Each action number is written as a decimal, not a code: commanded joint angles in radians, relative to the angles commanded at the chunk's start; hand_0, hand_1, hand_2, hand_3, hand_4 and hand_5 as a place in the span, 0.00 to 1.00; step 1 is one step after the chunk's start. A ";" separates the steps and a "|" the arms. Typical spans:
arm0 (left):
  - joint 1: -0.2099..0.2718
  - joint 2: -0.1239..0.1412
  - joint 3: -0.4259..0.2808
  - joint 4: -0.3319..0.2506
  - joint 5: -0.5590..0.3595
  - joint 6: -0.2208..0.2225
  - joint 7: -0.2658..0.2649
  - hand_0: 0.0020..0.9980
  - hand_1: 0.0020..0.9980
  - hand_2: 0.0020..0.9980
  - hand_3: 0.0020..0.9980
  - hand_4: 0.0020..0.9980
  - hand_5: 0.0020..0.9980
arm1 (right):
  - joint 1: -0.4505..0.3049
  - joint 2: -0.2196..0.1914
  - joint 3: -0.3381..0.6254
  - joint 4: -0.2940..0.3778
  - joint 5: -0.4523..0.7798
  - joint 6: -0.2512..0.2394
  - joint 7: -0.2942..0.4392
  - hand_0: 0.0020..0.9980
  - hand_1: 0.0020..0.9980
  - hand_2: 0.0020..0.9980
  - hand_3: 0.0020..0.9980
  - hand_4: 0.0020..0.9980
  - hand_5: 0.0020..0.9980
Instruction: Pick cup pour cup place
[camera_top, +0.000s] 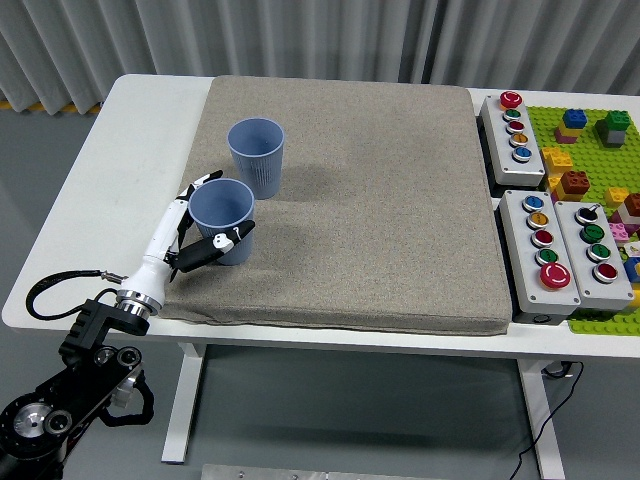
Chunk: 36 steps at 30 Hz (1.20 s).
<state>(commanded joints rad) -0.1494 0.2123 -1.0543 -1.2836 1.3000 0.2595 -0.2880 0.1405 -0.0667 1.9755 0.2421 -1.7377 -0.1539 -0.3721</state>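
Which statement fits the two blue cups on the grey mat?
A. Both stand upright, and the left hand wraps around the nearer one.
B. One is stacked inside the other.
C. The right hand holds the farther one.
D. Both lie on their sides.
A. The near cup stands upright with the left hand curled around it, and the far cup stands upright behind it on the mat; no right hand is visible.

A matt, coarse-woven grey-brown cloth mat is laid over a smooth white table. Two blue cups are seen, both of matt ribbed plastic: the near cup and, at its 1 o'clock, the far cup. The left hand is made of glossy white and black plastic, with a polished metal wrist ring. At 3 o'clock, grey button boxes carry glossy plastic buttons.
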 joint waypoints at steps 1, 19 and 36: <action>0.002 0.001 -0.002 -0.002 0.001 -0.002 0.002 0.82 0.82 1.00 1.00 1.00 0.44 | 0.000 0.000 0.000 0.000 0.000 0.000 0.000 0.64 0.60 0.51 0.58 0.00 0.00; 0.010 0.008 -0.020 -0.030 0.018 -0.035 0.025 0.87 0.88 1.00 1.00 1.00 0.46 | 0.002 -0.001 -0.003 0.000 0.005 0.000 0.001 0.64 0.60 0.51 0.58 0.00 0.00; 0.029 0.022 -0.030 -0.043 0.022 -0.045 0.034 0.88 0.90 1.00 1.00 1.00 0.46 | 0.003 -0.001 -0.002 -0.001 0.002 0.002 -0.001 0.64 0.60 0.51 0.58 0.00 0.00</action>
<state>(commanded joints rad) -0.1208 0.2347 -1.0844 -1.3262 1.3225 0.2143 -0.2536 0.1439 -0.0676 1.9736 0.2416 -1.7361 -0.1524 -0.3732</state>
